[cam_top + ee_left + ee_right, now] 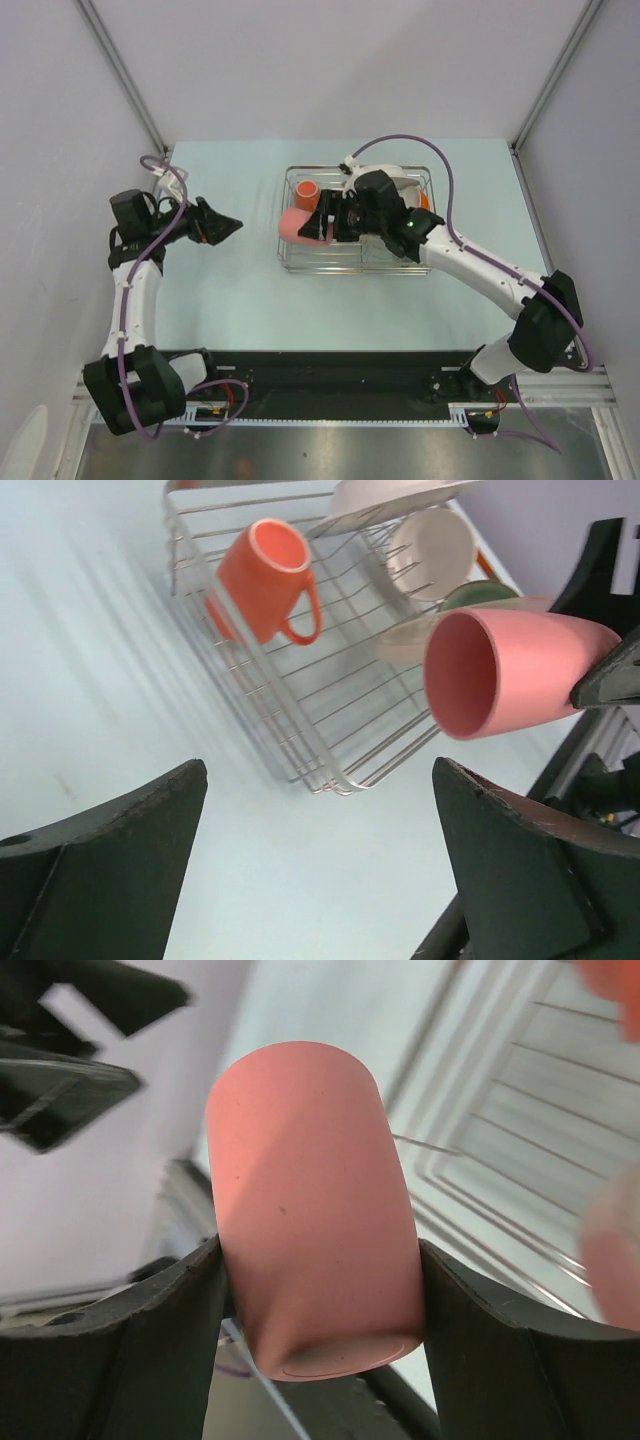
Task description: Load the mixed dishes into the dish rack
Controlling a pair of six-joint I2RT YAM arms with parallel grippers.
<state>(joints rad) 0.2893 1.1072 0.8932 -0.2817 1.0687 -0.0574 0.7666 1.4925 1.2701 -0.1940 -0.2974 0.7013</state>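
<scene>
The silver wire dish rack (300,262) stands mid-table. My right gripper (326,222) is shut on a salmon-orange cup (296,225), held on its side above the rack's left edge, mouth pointing left. In the right wrist view the cup (310,1210) sits between both fingers (140,1360). A brighter orange cup with a handle (268,575) lies in the rack's far left corner. A white bowl (432,552), the pale green bowl (480,592), a cream plate (400,640) and the large white plate (385,498) are in the rack. My left gripper (226,226) is open and empty, left of the rack.
Grey walls close in the table on the left, right and back. The rack's near left corner (340,780) lies just ahead of my left gripper (320,768). The right arm reaches over the rack's right half.
</scene>
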